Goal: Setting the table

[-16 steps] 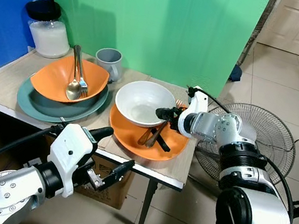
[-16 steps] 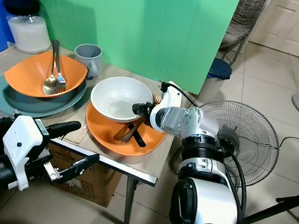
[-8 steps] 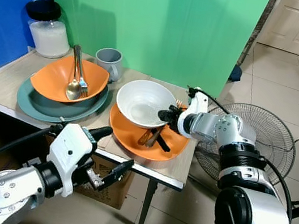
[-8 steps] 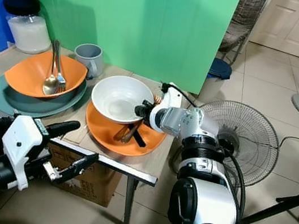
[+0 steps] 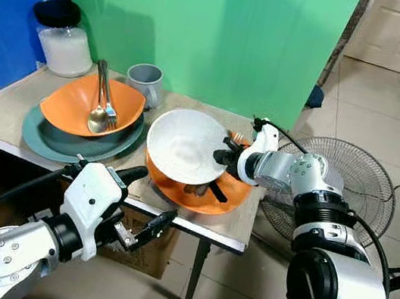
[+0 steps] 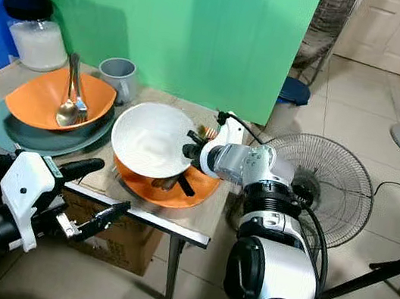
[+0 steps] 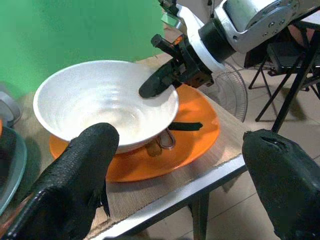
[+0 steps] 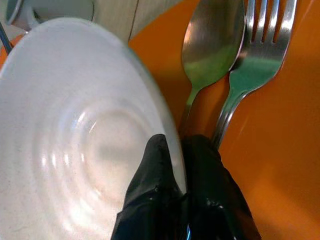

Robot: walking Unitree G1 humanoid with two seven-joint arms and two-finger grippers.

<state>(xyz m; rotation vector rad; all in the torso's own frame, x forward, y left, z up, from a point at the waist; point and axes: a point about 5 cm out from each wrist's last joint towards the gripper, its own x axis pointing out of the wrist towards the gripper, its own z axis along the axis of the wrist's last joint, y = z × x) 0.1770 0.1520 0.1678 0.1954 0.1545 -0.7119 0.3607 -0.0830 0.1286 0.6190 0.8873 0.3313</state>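
The right gripper [image 5: 223, 156] is closed on the rim of the white bowl [image 5: 184, 145], one finger inside and one outside the wall. The white bowl is tilted, its gripped side raised, and sits over the orange plate [image 5: 230, 191] near the right front corner of the surface [image 5: 7, 106]. A spoon [image 8: 209, 47] and a fork [image 8: 260, 55] lie side by side on the orange plate, partly beneath the bowl.

The left gripper [image 5: 146, 206] is held above the level of the surface, just in front of its front edge, with its fingers spread wide and nothing between them.

Toward the left edge, an orange bowl [image 5: 70, 101] rests on a grey-green plate [image 5: 40, 140] and carries a second spoon [image 5: 98, 117] and a second fork [image 5: 109, 107]. A grey mug [image 5: 147, 81] stands behind it near the back edge. A jar with a black lid [image 5: 63, 38] stands at the back left corner. A floor fan [image 5: 355, 183] stands beyond the right edge of the surface.
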